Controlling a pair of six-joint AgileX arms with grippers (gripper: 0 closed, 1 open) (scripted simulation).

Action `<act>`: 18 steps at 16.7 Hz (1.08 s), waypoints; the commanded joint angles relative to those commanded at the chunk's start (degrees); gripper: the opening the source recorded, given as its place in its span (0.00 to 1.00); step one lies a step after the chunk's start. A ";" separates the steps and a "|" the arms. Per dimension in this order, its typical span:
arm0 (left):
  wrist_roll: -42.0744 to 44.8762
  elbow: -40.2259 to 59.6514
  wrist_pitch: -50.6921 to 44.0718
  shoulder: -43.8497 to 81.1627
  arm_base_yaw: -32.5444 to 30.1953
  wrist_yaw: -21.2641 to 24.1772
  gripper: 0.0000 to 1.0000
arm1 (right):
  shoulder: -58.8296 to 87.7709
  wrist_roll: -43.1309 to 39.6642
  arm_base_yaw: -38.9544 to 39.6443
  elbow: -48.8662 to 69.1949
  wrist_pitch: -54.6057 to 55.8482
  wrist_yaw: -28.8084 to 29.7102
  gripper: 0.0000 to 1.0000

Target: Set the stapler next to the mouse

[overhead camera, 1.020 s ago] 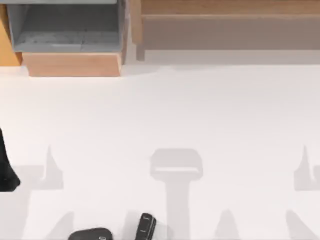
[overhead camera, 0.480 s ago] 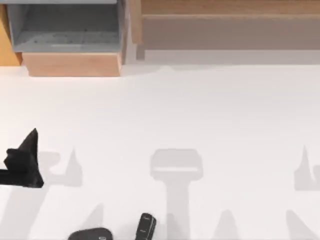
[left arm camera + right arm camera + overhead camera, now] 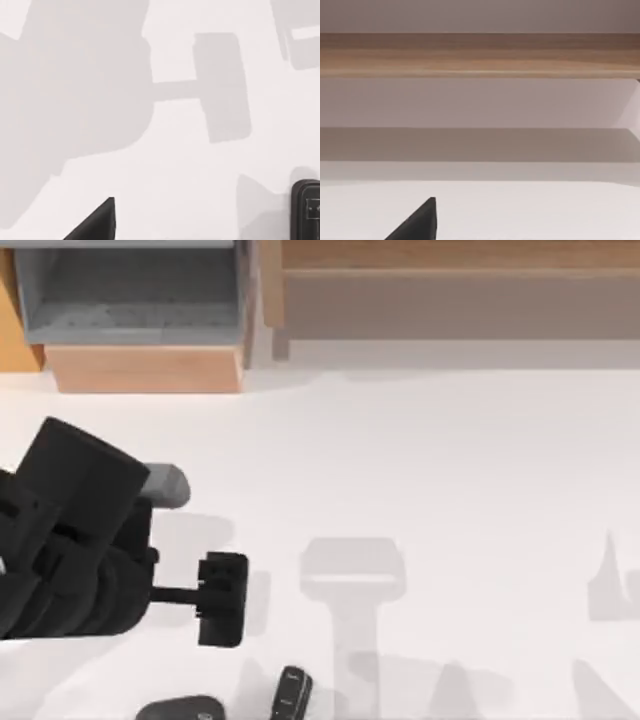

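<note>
Since the stapler (image 3: 291, 692) is a small hard bar, I think it will feel light and stiff, and maybe a bit slippery. I would take it across its two long sides, near the middle, so it does not tip.

From above, it lies at the near edge of the table (image 3: 430, 470), black and thin, with tiny pale marks at one end. It is longer than it is wide. The mouse (image 3: 182, 708) sits close on its left (low, round and dark), with a gap between them. My left gripper (image 3: 222, 599) hangs over the table above and a little left of the stapler, not touching it. I cannot tell if its fingers are apart or together.

From my left wrist, one black end of the stapler (image 3: 306, 209) peeks in at the edge.

From my right wrist, I see a wooden shelf (image 3: 480, 55) and the white table (image 3: 545, 210); that arm is parked.
</note>
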 joint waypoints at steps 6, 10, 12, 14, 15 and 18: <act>-10.85 16.04 -14.18 25.14 -14.80 0.07 1.00 | 0.00 0.00 0.00 0.00 0.00 0.00 1.00; -14.51 21.85 -18.55 33.32 -19.79 -0.01 1.00 | 0.00 0.00 0.00 0.00 0.00 0.00 1.00; -14.85 22.41 -18.95 33.96 -20.25 -0.02 1.00 | 0.00 0.00 0.00 0.00 0.00 0.00 1.00; -14.85 22.41 -18.95 33.96 -20.25 -0.02 1.00 | 0.00 0.00 0.00 0.00 0.00 0.00 1.00; -14.85 22.41 -18.95 33.96 -20.25 -0.02 1.00 | 0.00 0.00 0.00 0.00 0.00 0.00 1.00; -14.70 21.56 -17.79 34.37 -20.08 -0.02 1.00 | 0.00 0.00 0.00 0.00 0.00 0.00 1.00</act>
